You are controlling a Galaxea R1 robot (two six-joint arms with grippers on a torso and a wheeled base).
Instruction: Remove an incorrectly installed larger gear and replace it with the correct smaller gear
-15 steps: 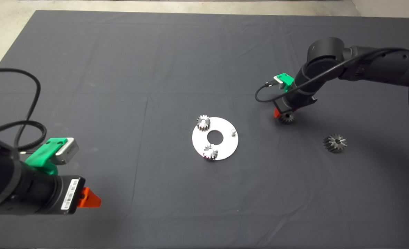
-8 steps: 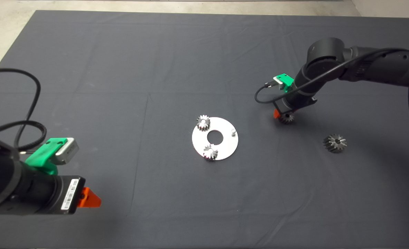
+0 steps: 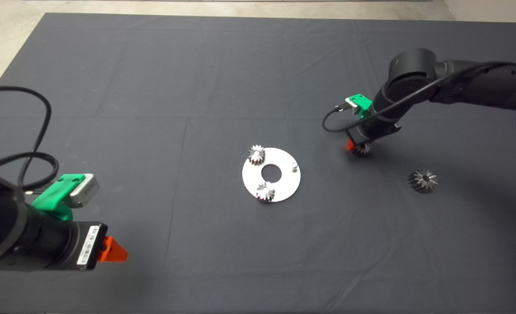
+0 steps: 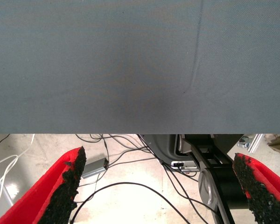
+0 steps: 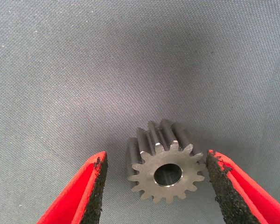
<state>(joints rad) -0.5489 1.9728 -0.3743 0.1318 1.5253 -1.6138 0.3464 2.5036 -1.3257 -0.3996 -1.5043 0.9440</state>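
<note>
The smaller gear (image 3: 362,150) (image 5: 162,167) lies on the mat, right of the round silver plate (image 3: 285,184). My right gripper (image 3: 357,146) (image 5: 155,158) is down over it, open, with the gear between the two red fingers; one pad (image 5: 219,184) is almost at its teeth. The larger gear (image 3: 422,180) lies loose on the mat further right. Two small gears (image 3: 256,155) (image 3: 266,192) sit on the plate, and a bare peg (image 3: 294,166) stands on its right side. My left gripper (image 3: 111,252) (image 4: 159,156) is parked open at the lower left.
The dark mat (image 3: 153,109) covers the table, with a pale floor beyond its far edge. The left wrist view looks past the mat's edge to cables (image 4: 130,186) on the floor.
The right arm has shifted very slightly around the smaller gear. The gears, the plate and the left arm have not moved.
</note>
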